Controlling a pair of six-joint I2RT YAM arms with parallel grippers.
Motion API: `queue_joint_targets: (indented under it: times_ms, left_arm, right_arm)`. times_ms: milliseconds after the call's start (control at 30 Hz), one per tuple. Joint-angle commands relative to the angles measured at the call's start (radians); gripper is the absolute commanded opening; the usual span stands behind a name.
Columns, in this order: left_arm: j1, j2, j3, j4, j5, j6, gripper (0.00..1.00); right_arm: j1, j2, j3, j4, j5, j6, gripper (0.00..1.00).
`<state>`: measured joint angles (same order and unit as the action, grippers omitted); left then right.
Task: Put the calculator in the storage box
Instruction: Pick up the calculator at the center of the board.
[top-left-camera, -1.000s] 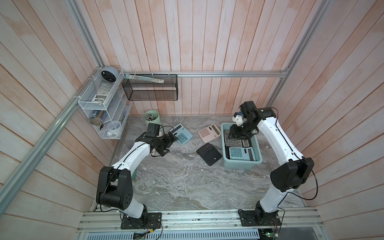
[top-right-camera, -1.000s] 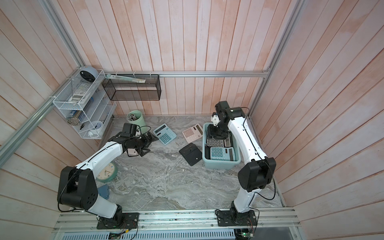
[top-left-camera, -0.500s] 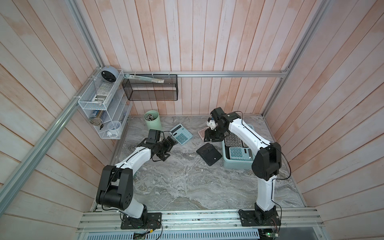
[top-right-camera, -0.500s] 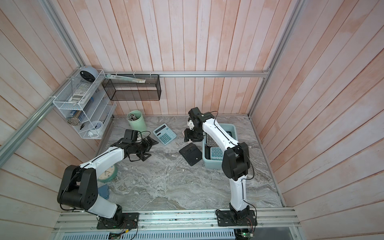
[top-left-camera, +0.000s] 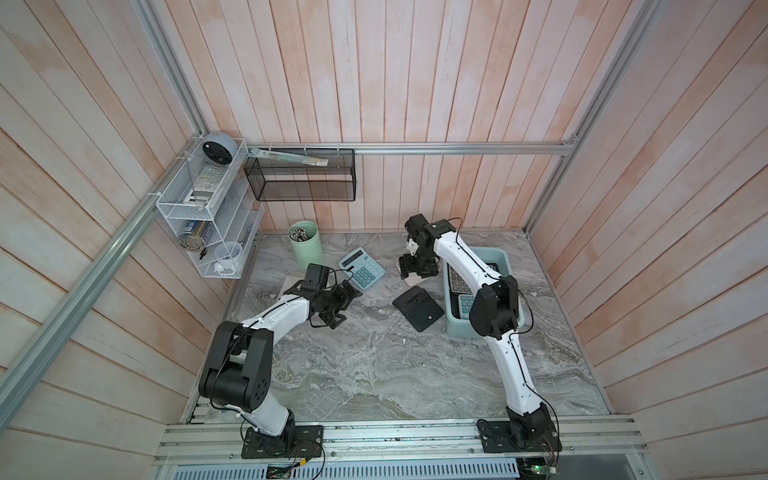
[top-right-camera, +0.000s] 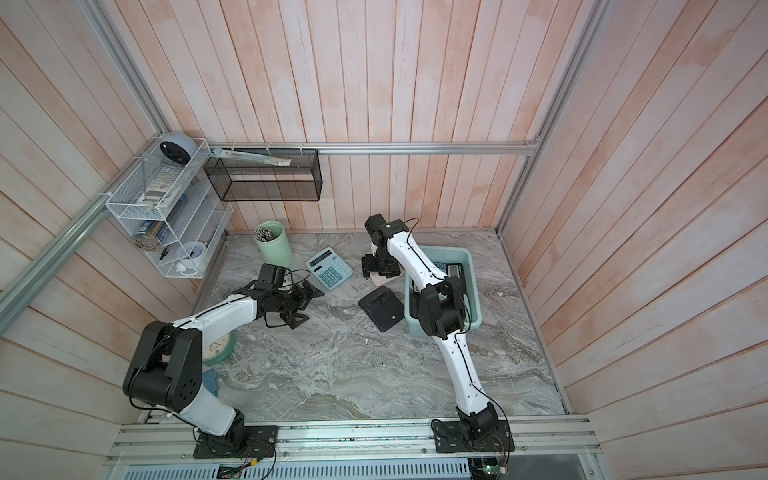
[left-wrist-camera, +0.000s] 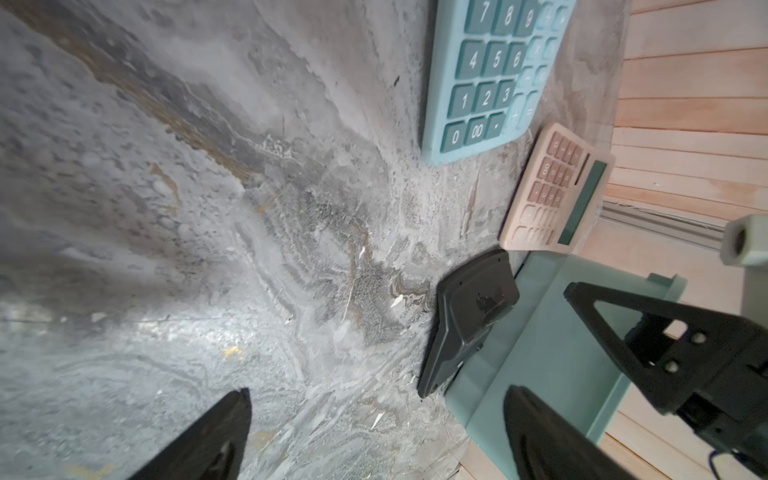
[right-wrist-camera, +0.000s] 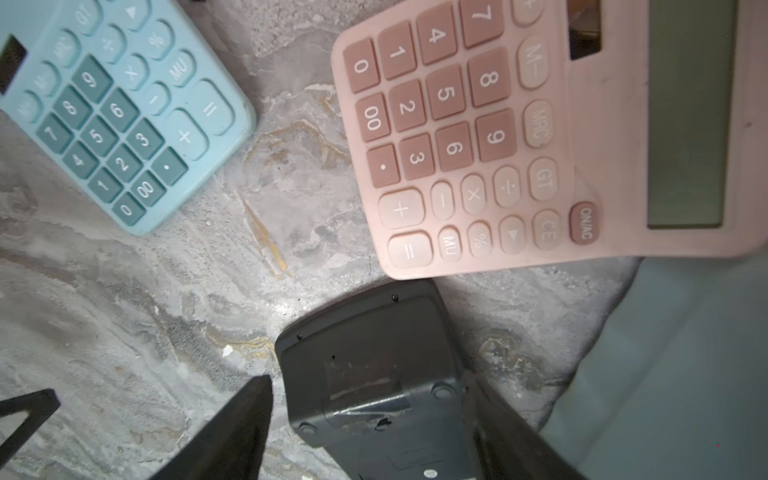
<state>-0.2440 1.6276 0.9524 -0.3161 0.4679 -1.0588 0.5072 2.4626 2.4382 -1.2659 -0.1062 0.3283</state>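
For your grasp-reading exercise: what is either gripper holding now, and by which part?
Nothing is held: the left gripper and the right gripper both hover with open jaws.

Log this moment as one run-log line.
left hand open near blue calculator | right hand open over pink calculator | black calculator face-down beside storage box | two calculators in box

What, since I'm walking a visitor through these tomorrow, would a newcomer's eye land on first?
Two white arms reaching over the grey marbled table dominate both top views. The right end effector, jaws apart, hangs above a pink calculator beside the teal storage box, where other calculators lie. A blue calculator and a face-down black calculator lie loose mid-table.
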Motion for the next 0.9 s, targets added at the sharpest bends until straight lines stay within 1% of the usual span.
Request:
queue_joint_targets:
  times_ms: [0, 100, 300, 633, 867]
  left_arm:
    - [-0.01, 0.027, 0.019, 0.029, 0.015, 0.013, 1.0]
    - [-0.015, 0.045, 0.032, 0.029, 0.017, 0.01, 1.0]
    - [-0.027, 0.071, 0.037, 0.045, 0.022, -0.011, 1.0]
    - [-0.031, 0.076, 0.019, 0.074, 0.025, -0.047, 1.0]
    - [-0.042, 0.054, -0.023, 0.1, 0.026, -0.079, 1.0]
  right_arm:
    - [-0.021, 0.069, 0.072, -0.144, 0.013, -0.008, 0.78]
    - [-0.031, 0.087, 0.069, -0.176, 0.014, -0.002, 0.78]
    - [-0.044, 0.069, -0.027, -0.186, -0.033, 0.011, 0.78]
    - [-0.022, -0.022, -0.197, -0.085, -0.161, 0.085, 0.78]
    - [0.001, -0.123, -0.334, 0.014, -0.255, 0.184, 0.78]
